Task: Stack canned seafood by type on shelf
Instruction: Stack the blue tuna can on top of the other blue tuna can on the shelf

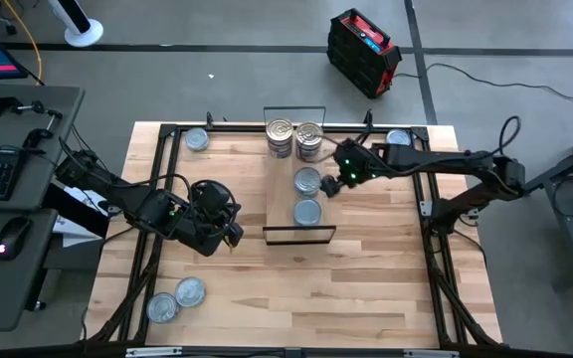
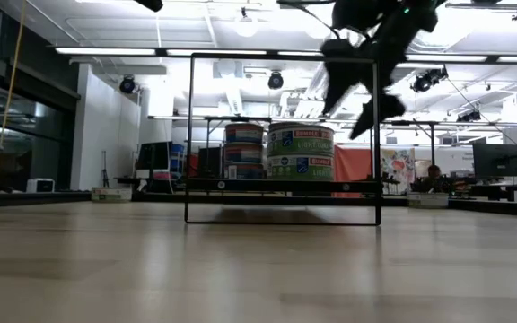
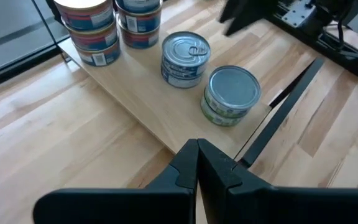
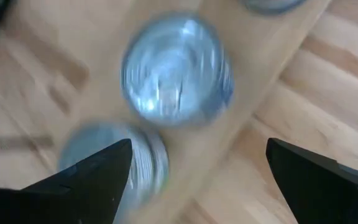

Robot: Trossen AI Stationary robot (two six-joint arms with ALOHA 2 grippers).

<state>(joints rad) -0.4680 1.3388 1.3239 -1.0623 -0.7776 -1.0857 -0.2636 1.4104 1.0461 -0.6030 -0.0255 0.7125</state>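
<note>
- High view: the shelf [image 1: 285, 189] is seen on the worktop [image 1: 366, 288], carrying two tin stacks [image 1: 294, 139] at its far end and two shorter stacks [image 1: 307, 196] nearer.
- The right gripper [image 1: 332, 185] is held just beside the shorter stacks, jaws spread wide and empty.
- The left gripper [image 1: 233, 234] is parked left of the shelf, jaws pressed together, empty.
- Loose tins [image 1: 176, 298] are scattered on the worktop.

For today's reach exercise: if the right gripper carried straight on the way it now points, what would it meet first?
Probably the ring-pull tin on the shelf: the right gripper hangs open above it, that tin centred ahead between its fingers. The view is blurred, so depth is uncertain.
</note>
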